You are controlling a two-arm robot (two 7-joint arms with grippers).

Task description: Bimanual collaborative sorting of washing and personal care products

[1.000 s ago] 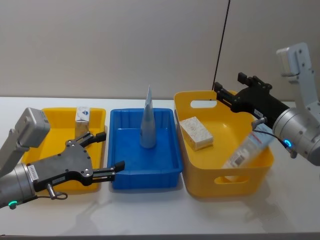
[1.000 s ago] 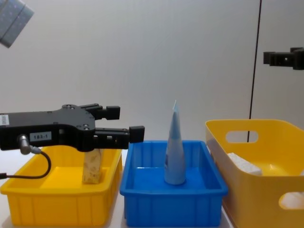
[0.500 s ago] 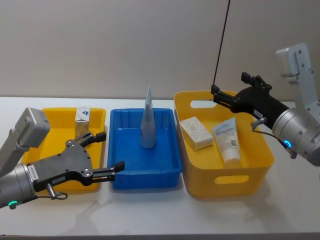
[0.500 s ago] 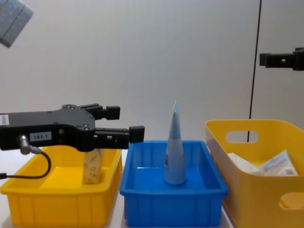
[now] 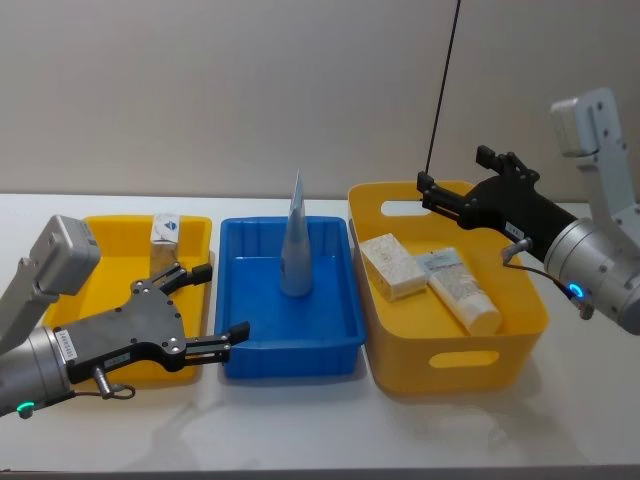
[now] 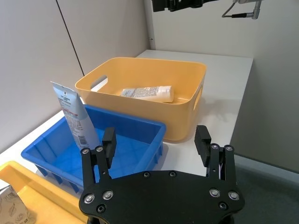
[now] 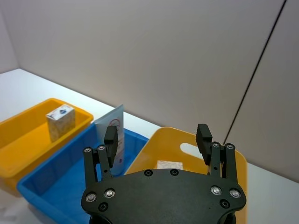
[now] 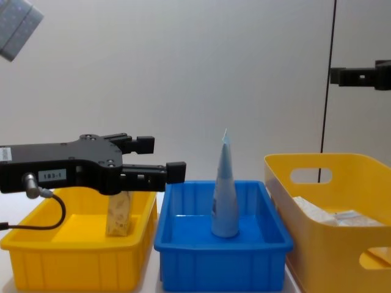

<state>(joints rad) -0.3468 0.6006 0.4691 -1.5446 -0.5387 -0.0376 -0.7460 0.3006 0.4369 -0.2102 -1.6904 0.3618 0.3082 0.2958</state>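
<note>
Item 1, light-blue tapering pouch (image 5: 293, 245): stands upright, wide end down, in the blue bin (image 5: 262, 340), toward the bin's back half; printed label visible on its side in the left wrist view. Item 2, beige speckled pack with white top (image 5: 165, 233): stands upright at the back of the low yellow bin (image 5: 70, 300) on the robot's left, touching nothing but the bin floor. Item 3, second beige speckled pack (image 5: 392, 266): lies flat in the tall yellow bin with handle cut-outs (image 5: 440, 365) on the robot's right, toward its back left part. Item 4, white tube (image 5: 457, 291) with pale-blue print: lies flat in the same tall bin, just beside item 3, its cap end toward the bin's front right. The 3 bins stand side by side in a row on the white desk (image 5: 300, 430), blue one in the middle. Left tool (image 5: 218, 302): released, fingers spread and holding nothing, hovering over the seam between the low yellow bin and the blue bin, near their front edges, fingers pointing toward the blue bin. Right tool (image 5: 453, 180): released, fingers apart and holding nothing, raised above the back rim of the tall yellow bin, well above items 3 and 4, pointing toward the robot's left.
</note>
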